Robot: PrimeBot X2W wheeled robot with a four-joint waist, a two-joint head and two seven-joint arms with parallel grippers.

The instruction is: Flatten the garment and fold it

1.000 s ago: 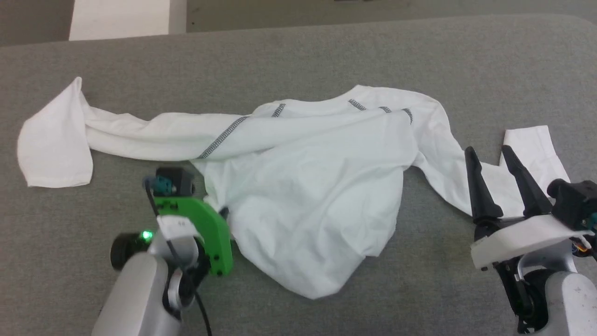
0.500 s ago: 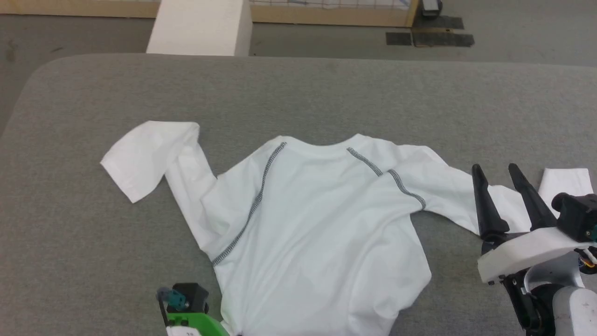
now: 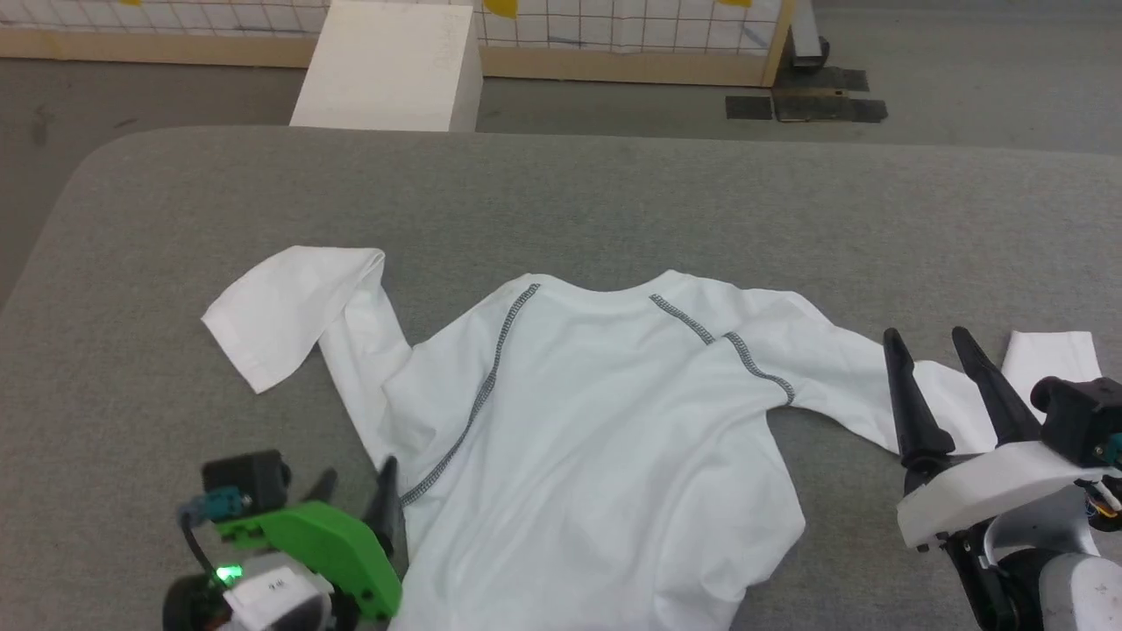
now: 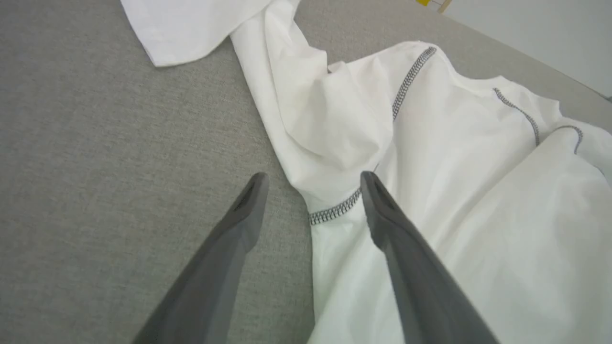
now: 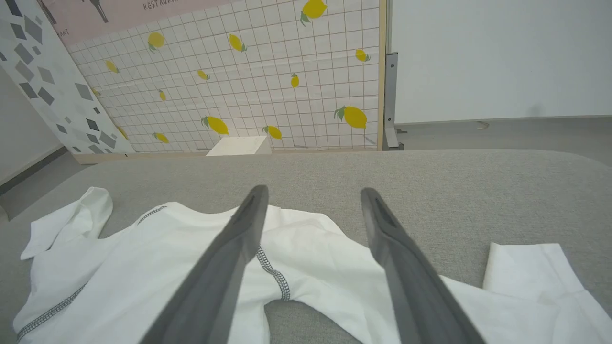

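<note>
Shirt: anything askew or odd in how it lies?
Yes. The shirt is not flat. The sleeve on the robot's left bends sharply, with its cuff end doubled over, and cloth bunches at the armpit by the open left gripper. The other sleeve kinks near its cuff. No damage shows.

Bright, flat light, hardly any shadows; the garment (image 4: pixel 454 167) beside the left gripper (image 4: pixel 313 176) looks slightly blown out, wrist-view edges warp.

A grey, seemingly fabric-covered table (image 3: pixel 614 193) carries the white garment (image 3: pixel 596 438), sleeves outspread.
</note>
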